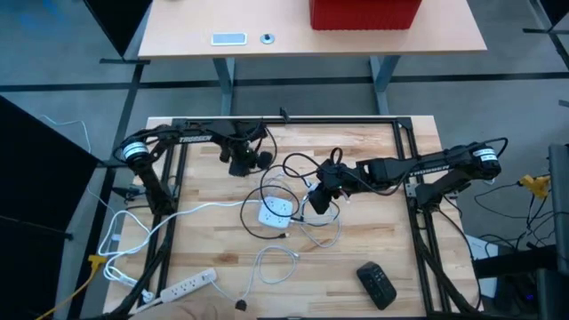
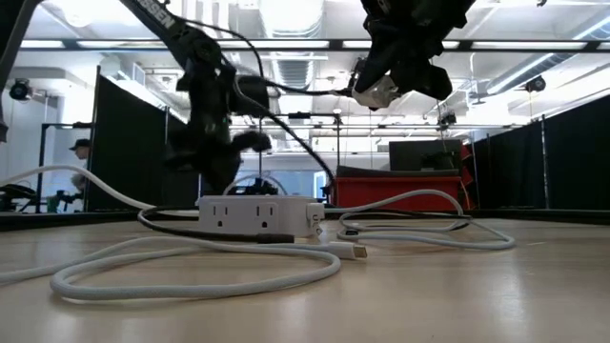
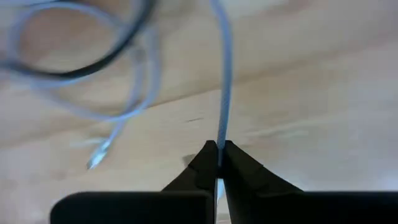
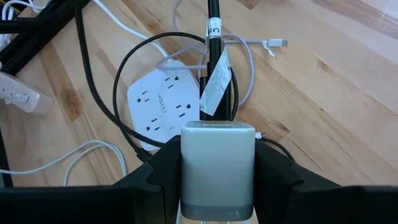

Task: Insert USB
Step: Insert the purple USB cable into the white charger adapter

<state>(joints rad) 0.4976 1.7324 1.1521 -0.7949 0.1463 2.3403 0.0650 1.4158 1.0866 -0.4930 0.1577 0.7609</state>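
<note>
The table [image 1: 356,258] is pale butcher-block wood with a black frame along its edges. Near its middle lies a white outlet block [image 1: 276,211], sockets up, with white and black cords looped around it. A white power strip [image 1: 187,285] lies at the near left corner, and a black remote [image 1: 377,285] sits near the near right corner.

The right gripper [image 1: 318,201] hangs above the table just right of the outlet block, its fingers clamped on the two sides of a white charger [image 4: 217,168]. A black cable [image 4: 214,37] with a paper tag runs out from the charger's far end. In the low view the charger is held well clear of the wood, higher than the block.

The left gripper [image 1: 240,164] is over the far left part of the table. Its fingers [image 3: 205,168] are pressed together on a thin white cable [image 3: 222,93] that runs away across the wood. A loose white plug end [image 3: 98,155] lies on the wood nearby in that view.

Beyond the table, past a strip of grey floor, stands a light desk [image 1: 178,36] bearing a red bin [image 1: 364,12]. The low view shows a bright hall with ceiling lights, black partition curtains [image 2: 562,152], and a person [image 2: 81,157] far off at the left.
</note>
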